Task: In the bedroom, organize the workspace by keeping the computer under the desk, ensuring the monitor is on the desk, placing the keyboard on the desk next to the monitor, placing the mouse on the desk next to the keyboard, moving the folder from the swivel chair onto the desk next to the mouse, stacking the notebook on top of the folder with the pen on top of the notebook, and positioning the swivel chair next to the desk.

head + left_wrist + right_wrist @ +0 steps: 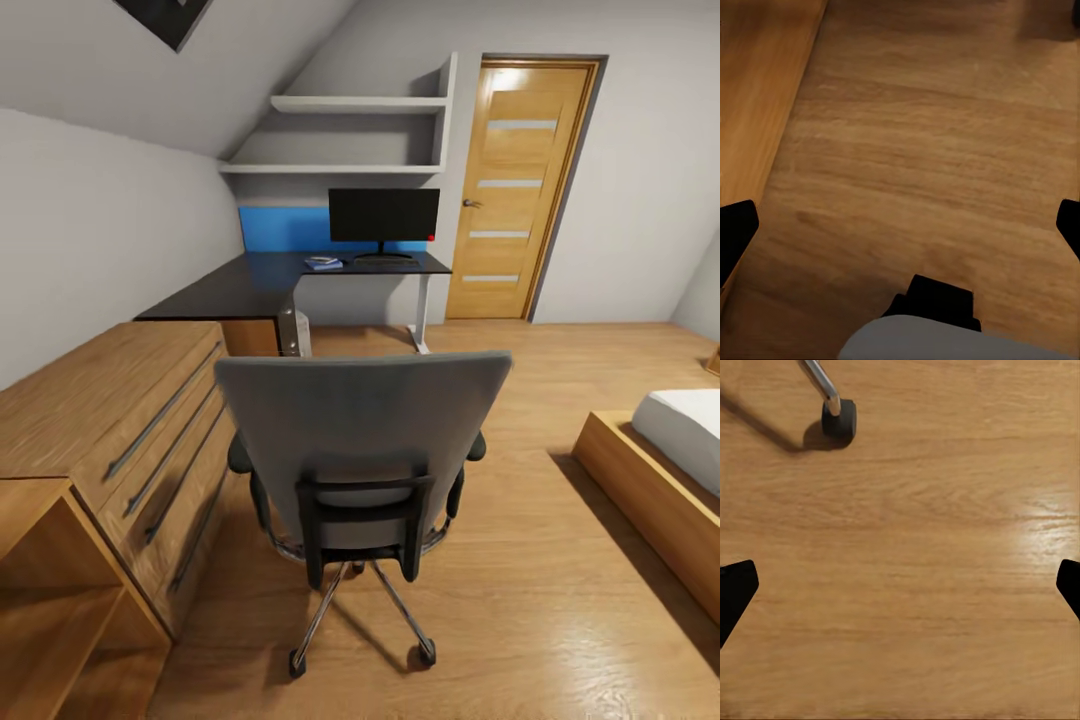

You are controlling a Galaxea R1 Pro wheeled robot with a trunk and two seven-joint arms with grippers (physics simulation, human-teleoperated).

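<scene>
One chair is seen in the middle of the room, its grey back turned to the camera. It stands well apart from the desk, with bare wood floor between them. One desk is seen beyond the chair, against the far wall. One monitor stands on the desk, with a red dot at its corner. Something small and blue lies on the desk just beside the monitor; what it is cannot be told. One white computer is seen under the desk, by a wooden side.

A long wooden cabinet stands just beside the chair. A bed is seen on the chair's other side, well apart. One door and two shelves are seen near the desk.

The left gripper is held wide apart over the floor, with nothing between its tips. The cabinet's edge is seen beside it. The right gripper is also held wide apart over the floor, and nothing is held. One chair wheel is seen near it.
</scene>
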